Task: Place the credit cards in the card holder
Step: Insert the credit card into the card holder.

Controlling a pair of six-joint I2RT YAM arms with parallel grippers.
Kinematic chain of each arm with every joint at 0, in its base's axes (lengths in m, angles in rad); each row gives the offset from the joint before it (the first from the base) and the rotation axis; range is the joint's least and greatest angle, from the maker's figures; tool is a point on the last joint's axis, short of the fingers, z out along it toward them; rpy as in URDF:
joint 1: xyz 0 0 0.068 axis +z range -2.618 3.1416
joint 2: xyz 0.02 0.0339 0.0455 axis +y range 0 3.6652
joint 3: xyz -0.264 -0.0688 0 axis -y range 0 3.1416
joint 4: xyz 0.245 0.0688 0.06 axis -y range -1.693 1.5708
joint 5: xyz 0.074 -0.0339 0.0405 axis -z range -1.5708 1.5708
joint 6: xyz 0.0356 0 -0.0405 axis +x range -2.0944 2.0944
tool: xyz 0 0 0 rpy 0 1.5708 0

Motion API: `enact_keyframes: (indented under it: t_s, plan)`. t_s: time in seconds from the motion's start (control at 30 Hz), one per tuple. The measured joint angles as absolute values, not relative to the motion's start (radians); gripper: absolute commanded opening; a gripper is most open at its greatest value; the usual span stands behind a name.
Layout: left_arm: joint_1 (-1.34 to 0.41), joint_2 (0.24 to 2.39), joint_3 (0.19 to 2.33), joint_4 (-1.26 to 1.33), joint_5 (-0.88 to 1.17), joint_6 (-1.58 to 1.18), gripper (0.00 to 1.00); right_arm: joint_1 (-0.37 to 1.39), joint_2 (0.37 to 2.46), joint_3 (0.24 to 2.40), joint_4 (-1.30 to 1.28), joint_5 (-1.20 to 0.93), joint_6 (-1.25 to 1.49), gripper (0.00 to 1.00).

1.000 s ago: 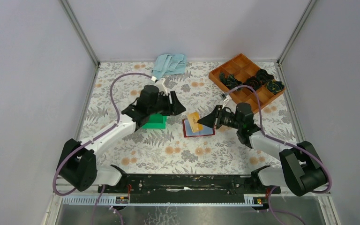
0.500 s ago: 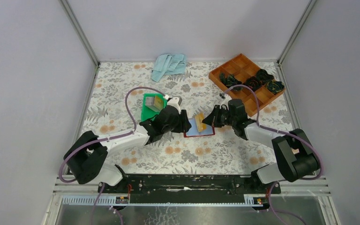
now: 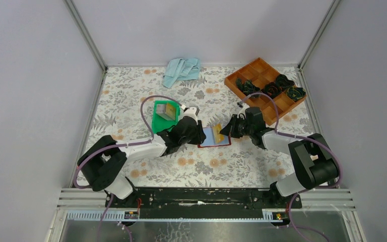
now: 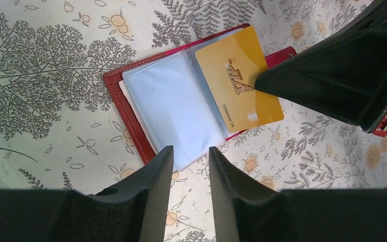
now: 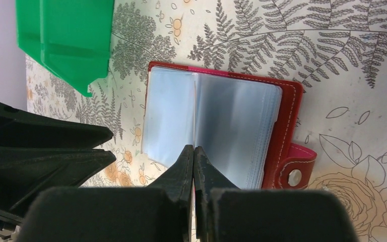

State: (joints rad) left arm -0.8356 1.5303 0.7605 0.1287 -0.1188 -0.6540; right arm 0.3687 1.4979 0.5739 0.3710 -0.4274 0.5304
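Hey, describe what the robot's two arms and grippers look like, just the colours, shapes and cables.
Both the left arm and the right arm have white links between bulky black joint housings. A purple cable loops along each. The left gripper and the right gripper are matt black, with smooth wedge-shaped fingers tapering to narrow tips.

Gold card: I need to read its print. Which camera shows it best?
Left wrist: the gold card faces that camera, print readable, over the open card holder. Top external shows only a small tilted yellow sliver. In the right wrist view the right gripper, shut on it, holds it edge-on.
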Motion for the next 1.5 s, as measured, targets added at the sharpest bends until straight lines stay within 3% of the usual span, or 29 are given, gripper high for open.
enact_keyframes:
  t_s: [1.5]
  plan:
    - [-0.845,1.657,0.720,0.173,-0.202,-0.657,0.35,0.344,1.592,0.558,0.504,-0.492,0.597,0.00]
